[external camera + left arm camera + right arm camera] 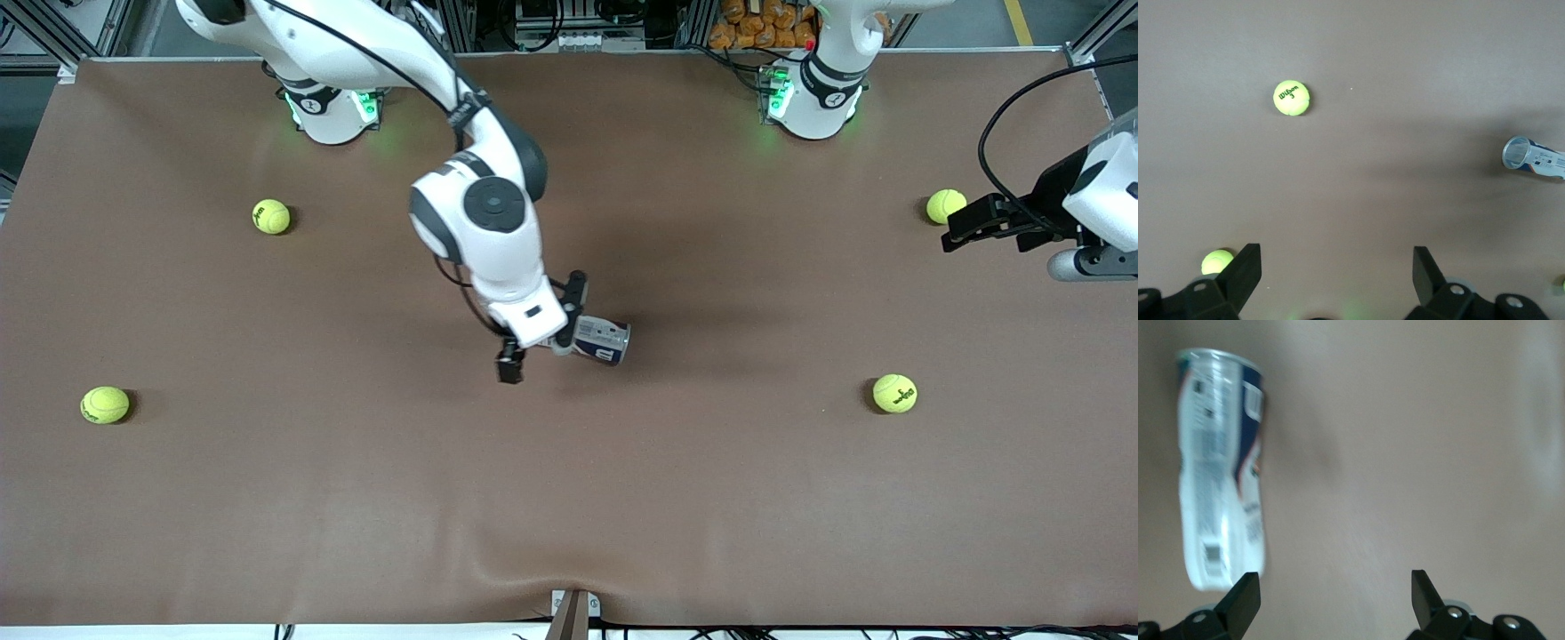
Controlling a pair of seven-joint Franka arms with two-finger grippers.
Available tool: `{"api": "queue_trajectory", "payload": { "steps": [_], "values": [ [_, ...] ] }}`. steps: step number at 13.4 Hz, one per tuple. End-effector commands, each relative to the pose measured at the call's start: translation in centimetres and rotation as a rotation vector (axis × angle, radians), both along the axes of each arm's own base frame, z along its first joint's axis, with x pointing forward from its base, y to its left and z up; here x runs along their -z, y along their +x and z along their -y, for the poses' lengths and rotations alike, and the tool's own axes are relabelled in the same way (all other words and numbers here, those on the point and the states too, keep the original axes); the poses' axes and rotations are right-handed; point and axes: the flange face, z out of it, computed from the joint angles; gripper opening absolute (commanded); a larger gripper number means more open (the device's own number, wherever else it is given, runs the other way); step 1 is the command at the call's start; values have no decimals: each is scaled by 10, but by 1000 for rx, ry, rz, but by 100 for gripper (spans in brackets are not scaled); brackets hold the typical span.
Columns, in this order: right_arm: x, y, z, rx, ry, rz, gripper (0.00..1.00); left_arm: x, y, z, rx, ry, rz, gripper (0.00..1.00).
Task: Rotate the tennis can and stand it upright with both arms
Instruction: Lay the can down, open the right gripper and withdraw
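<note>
Tennis can lies on its side near the middle of my brown table, partly tucked under my right arm's wrist, so only its open silvery-rimmed end and a stretch of white, navy and red label show from the front camera. Its long axis runs along the table's length, the open mouth turned toward my left arm's end; my left wrist camera looks straight at that round mouth, with the rest cut off at the picture's edge. The mat covers the whole top, rippled slightly at the near edge by a small bracket, and metal framing and cables stand at the table's edge by my two bases. My right gripper hangs above the can with its fingers spread wide and gripping nothing; in its own wrist view the can is smeared and lies just beside one fingertip, and I cannot tell whether they touch. My left gripper waits at its end of the table, released and open, beside one tennis ball. Three more balls lie well apart: one nearer the front camera, two toward my right arm's end.
</note>
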Motion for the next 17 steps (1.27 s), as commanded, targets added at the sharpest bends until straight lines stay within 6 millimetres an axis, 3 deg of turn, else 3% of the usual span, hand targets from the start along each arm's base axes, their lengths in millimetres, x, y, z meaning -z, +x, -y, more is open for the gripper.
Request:
{"api": "queue_trajectory", "payload": {
  "steps": [1, 4, 7, 10, 12, 14, 17],
  "values": [
    [-39, 16, 51, 86, 7, -19, 100, 12, 9, 1, 11, -59, -29, 100],
    [-75, 50, 134, 218, 8, -13, 100, 37, 20, 10, 18, -131, -73, 100],
    [-108, 70, 227, 364, 6, -26, 100, 69, 34, 20, 87, -241, -109, 100],
    [-144, 76, 328, 534, 50, -52, 100, 118, 54, 21, 148, -389, -134, 100],
    [-170, 70, 377, 615, 66, -44, 100, 153, 66, 29, 158, -495, -160, 100],
    [-195, 56, 406, 744, 100, -60, 100, 170, 72, 36, 136, -578, -179, 100],
    [-223, 27, 419, 963, 105, -122, 100, 201, 79, 51, 141, -713, -198, 100]
  ]
}}
